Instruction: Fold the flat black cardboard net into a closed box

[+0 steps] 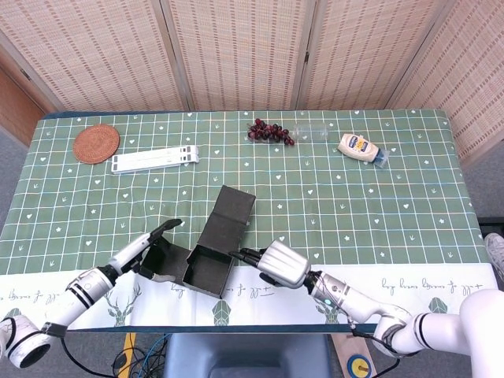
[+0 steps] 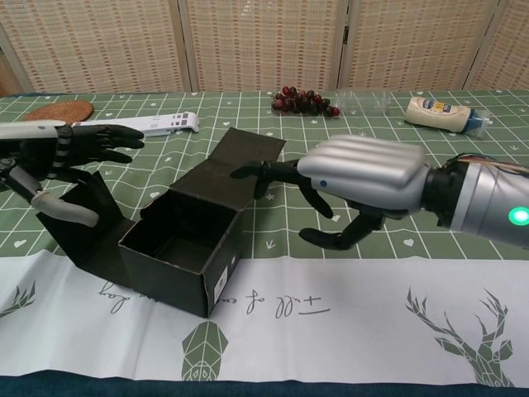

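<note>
The box (image 1: 206, 266) is sitting near the table's (image 1: 409, 197) front edge, between the two hands, partly folded: its walls are standing up around an open cavity that is facing upward. Its long axis is running from the near-left to the far-right, with the lid flap (image 1: 230, 217) stretching away from the robot and rising at a tilt. A second flap (image 2: 78, 217) is sticking out on the left side, just under the left hand.

The left hand (image 1: 151, 241) is hovering over that left flap with fingers spread and holding nothing; whether the thumb is touching the flap cannot be told. The right hand (image 2: 351, 184) is open too, palm down, just to the right of the box, its dark fingertips (image 2: 252, 171) reaching toward the lid flap (contact cannot be told in either view).

A small white label (image 2: 221, 284) is showing on the box's right wall, too small to read. Cursive writing on the white cloth border (image 2: 281, 304) is lying below the right hand, not legible.

Far beyond the right hand, a bottle (image 1: 361, 147) with a blue-and-yellow label (unreadable) is lying on its side, and grapes (image 1: 269, 131) are lying nearby.
</note>
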Robot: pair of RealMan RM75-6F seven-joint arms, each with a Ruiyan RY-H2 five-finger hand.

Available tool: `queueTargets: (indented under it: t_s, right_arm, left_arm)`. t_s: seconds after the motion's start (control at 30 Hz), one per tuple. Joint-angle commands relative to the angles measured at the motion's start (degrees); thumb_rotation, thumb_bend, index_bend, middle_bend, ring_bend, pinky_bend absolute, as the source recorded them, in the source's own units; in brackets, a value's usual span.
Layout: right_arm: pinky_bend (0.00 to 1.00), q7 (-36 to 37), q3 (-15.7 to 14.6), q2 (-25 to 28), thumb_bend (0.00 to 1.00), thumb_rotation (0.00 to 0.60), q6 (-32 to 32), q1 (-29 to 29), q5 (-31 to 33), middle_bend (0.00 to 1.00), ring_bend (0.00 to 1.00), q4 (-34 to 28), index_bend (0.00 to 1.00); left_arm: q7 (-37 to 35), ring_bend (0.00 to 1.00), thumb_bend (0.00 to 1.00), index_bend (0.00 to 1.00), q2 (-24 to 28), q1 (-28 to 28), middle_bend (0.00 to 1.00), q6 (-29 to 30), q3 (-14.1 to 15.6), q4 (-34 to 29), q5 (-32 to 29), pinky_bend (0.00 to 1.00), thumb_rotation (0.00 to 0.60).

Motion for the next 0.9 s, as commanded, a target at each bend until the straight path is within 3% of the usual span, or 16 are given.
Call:
queueTargets:
  t_s: [0.03,0.47,0.77,0.9]
  right_arm:
    - [0.9,1.4,0.4,-0.4,0.48,0.6,-2.2,0.0,1.3,0.22,0.64,1.1,0.0]
    - [0.9,5.6,6.1,-5.7,0.55,0.6,-15.9,6.0,8.3,0.15,0.64,7.2,0.0]
    - [0.9,5.5,11.1,-12.0,0.57,0.6,-19.1,10.5,10.7,0.14,0.64,14.4,0.0]
    - [0.9,5.9,11.7,-11.7,0.57,0.6,-17.6,9.4,12.0,0.13,0.64,12.3,0.0]
  left_arm:
    - [0.1,0.0,0.1,0.04,1.0,0.9,0.0,1.0,-0.4,-0.7,-0.2,0.34,0.6]
    - [-0.3,0.0,0.1,0.04,4.4,3.7,0.0,3.6,-0.9,-2.7,1.0,0.33,0.6]
    - [-1.6,0.0,0.1,0.03,5.2,5.3,0.0,4.6,-0.7,-2.8,2.2,0.32,0.6]
    - [-2.3,0.0,0.1,0.03,5.6,5.9,0.0,5.6,-0.9,-2.6,2.7,0.32,0.6]
